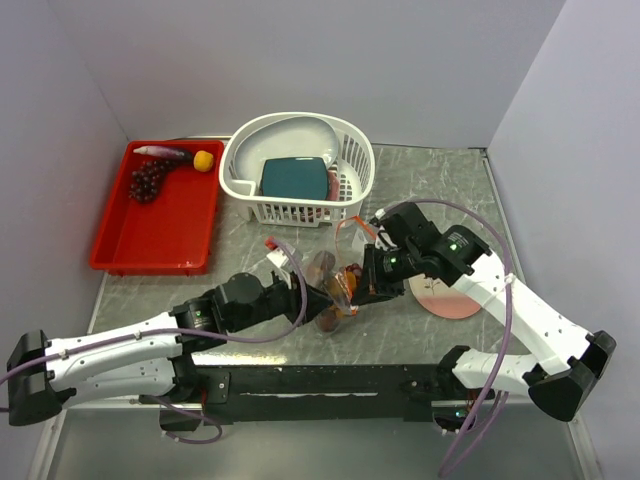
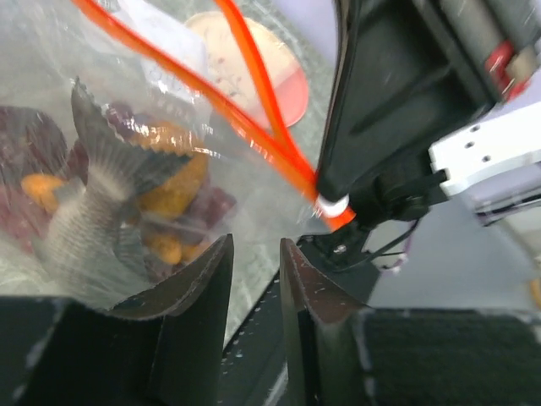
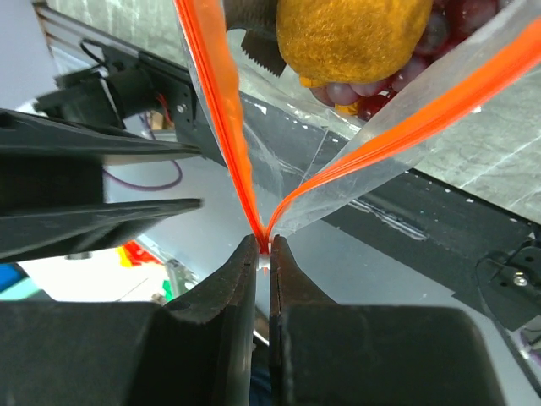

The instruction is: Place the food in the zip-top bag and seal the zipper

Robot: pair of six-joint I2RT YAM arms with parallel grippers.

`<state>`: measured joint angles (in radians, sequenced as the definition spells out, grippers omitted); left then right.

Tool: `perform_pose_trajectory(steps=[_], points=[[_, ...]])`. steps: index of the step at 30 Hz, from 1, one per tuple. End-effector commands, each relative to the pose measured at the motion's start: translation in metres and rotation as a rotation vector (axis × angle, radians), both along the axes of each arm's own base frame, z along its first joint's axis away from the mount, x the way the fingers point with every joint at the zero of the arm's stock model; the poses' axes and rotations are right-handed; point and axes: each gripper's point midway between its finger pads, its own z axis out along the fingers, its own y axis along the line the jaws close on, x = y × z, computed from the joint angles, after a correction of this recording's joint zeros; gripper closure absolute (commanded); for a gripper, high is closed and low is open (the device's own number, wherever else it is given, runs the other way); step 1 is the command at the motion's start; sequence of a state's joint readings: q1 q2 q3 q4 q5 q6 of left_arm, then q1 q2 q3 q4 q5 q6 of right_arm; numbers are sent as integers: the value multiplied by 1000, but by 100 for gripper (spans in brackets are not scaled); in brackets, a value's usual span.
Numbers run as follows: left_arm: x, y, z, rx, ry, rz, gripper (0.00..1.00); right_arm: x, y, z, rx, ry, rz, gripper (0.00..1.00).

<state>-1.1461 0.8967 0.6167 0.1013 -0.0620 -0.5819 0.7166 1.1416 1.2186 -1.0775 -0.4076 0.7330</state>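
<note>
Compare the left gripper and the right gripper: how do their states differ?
The right gripper is shut on the zipper, at the end where its two strips meet; the left gripper shows a narrow gap and pinches nothing visible. The right gripper meets the red-orange strip; the left gripper sits by the clear wall of the zip-top bag, near the grey fish. Both are black.

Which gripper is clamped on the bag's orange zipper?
The right gripper, its jaws shut on the zipper at the end where the two strips meet. The left gripper has its jaws apart, with a clear gap between them.
</note>
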Motion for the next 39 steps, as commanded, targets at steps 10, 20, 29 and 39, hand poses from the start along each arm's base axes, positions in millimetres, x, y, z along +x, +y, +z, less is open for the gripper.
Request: perform_pose_trajectory(steps=[10,20,29,39], points=[[-8,-26,8,3,-186,66,58,6,5,15,91,110,-123,100],[-16,-37,7,44,-247,107,54,10,8,17,91,129,-142,100],[-15,-46,22,30,-297,128,51,10,9,14,91,139,-147,100],[-12,-49,19,32,-309,158,60,8,9,11,91,151,-146,100]])
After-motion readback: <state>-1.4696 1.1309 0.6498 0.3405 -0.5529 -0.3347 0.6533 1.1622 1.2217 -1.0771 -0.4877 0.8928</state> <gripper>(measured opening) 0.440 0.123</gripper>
